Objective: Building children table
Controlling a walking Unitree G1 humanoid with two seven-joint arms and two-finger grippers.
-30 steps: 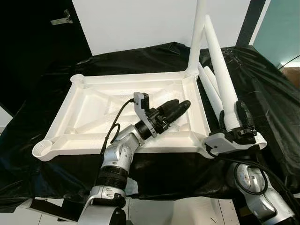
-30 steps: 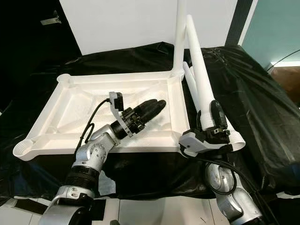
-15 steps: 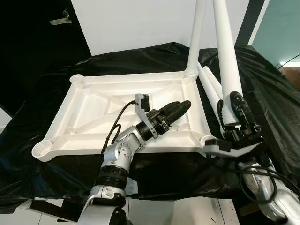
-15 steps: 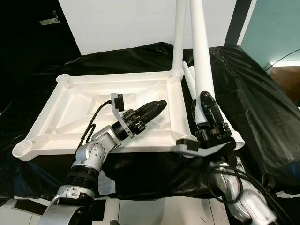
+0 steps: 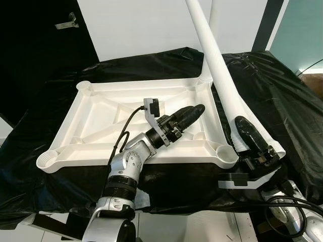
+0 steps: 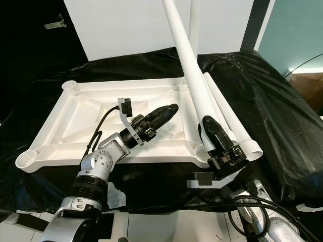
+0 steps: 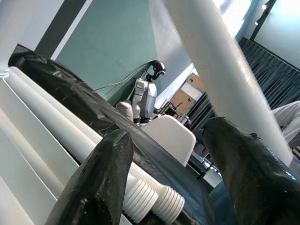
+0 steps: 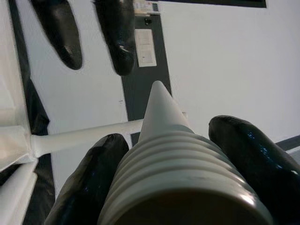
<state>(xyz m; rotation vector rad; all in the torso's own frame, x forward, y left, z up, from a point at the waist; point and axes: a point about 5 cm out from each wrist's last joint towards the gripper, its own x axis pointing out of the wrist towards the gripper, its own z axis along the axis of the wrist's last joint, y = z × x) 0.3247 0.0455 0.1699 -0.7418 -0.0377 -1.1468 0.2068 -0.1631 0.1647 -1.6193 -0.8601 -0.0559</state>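
One white plastic table leg [image 5: 217,65], a smooth taper with a ribbed screw end, is pinched between the right gripper [image 5: 251,139]'s fingers beside the near right corner socket [image 5: 226,153] of the upturned ribbed tabletop [image 5: 96,113]. Next, seemingly, bringing it to the left gripper. The left gripper [image 5: 187,117] hovers over the tabletop, fingers slightly apart.

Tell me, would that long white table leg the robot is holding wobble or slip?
The table leg looks like stiff plastic, so it probably won't bend. The right gripper grips only its threaded end while the rest slants high, so it may swing or tip. The ridges between the fingers likely stop slipping.
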